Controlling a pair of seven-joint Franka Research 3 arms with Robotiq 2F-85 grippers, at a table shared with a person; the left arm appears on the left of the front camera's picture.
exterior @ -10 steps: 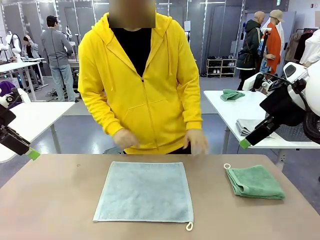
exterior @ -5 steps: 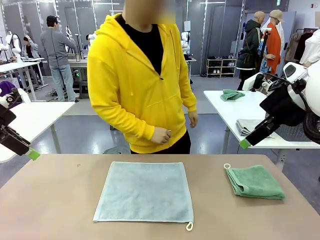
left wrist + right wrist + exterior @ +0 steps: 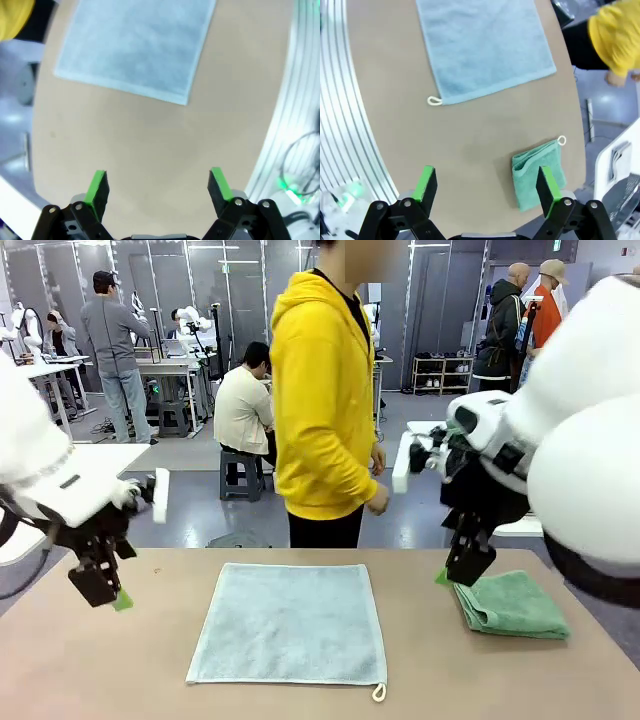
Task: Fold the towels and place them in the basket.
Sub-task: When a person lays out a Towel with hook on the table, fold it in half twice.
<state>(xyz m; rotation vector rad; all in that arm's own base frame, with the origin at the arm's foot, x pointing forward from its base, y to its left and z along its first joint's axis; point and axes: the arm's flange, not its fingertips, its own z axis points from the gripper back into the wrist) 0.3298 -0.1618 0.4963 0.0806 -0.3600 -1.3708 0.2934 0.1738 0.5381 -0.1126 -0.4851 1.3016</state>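
Note:
A pale grey-blue towel [image 3: 288, 622] lies spread flat in the middle of the table, its white loop at the near right corner. To its right lies a mint green towel [image 3: 510, 603], folded, with a white loop. My left gripper [image 3: 110, 598] hovers over the table left of the blue towel, open and holding nothing. My right gripper [image 3: 450, 578] hangs open well above the green towel's left edge. In the left wrist view the blue towel [image 3: 135, 45] lies beyond my open left gripper [image 3: 157, 185]. The right wrist view has the blue towel [image 3: 480, 45] and the green towel [image 3: 537, 172] below my open right gripper [image 3: 485, 184]. The basket is not on the table.
A person in a yellow hoodie [image 3: 325, 400] stands side-on behind the table's far edge, hands off the table. The tan tabletop [image 3: 150, 670] is bare around both towels. A ribbed metal rail [image 3: 340, 125] runs along the table's near edge.
Both arms have swung in from the sides to hover over the table. The person has turned sideways and drawn both hands back from the blue towel. The towels have not moved.

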